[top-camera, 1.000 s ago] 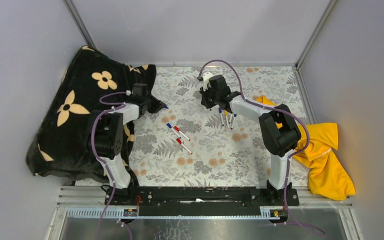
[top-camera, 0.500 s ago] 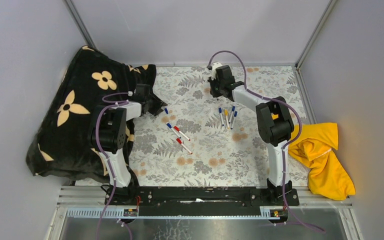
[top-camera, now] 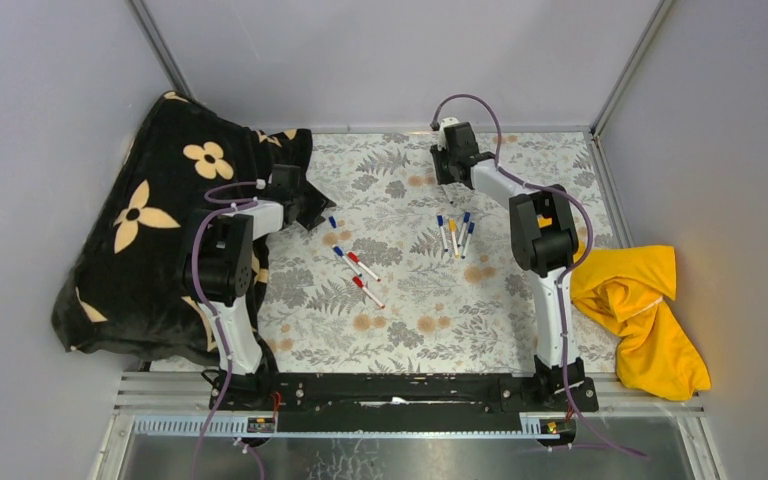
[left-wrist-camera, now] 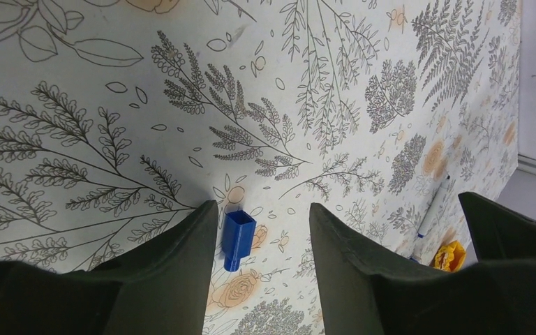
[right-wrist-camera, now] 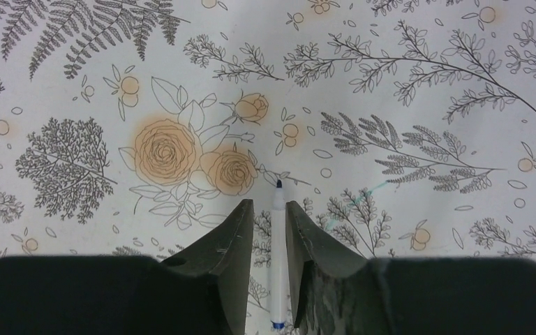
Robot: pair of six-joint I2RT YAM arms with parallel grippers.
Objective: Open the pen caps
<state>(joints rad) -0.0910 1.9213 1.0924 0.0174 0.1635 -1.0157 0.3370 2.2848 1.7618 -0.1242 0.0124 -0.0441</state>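
Where the two arms rise from the near edge, the first things on the leaf-patterned table (top-camera: 410,330) are three capped pens (top-camera: 365,268) left of centre. They lie slantwise, with their cap ends, one blue and two red, toward the far left. A little farther off and to the right, four more pens (top-camera: 454,236) lie side by side, long axes running near to far, blue and yellow caps at the far ends. A loose blue cap (left-wrist-camera: 237,239) lies flat on the table just beyond the slanted three. Its length runs along the gap of the left gripper (left-wrist-camera: 262,209), whose fingers stand well apart around it and grip nothing. That arm bends in from beside a black flowered cloth (top-camera: 150,230). Farthest out, the right arm reaches long and low. The right gripper (right-wrist-camera: 269,204) is narrowly parted around an uncapped pen (right-wrist-camera: 278,258), whose dark tip points away from the wrist. The pen looks loose, though one pad may just touch it. A yellow cloth (top-camera: 650,310) lies at the right.
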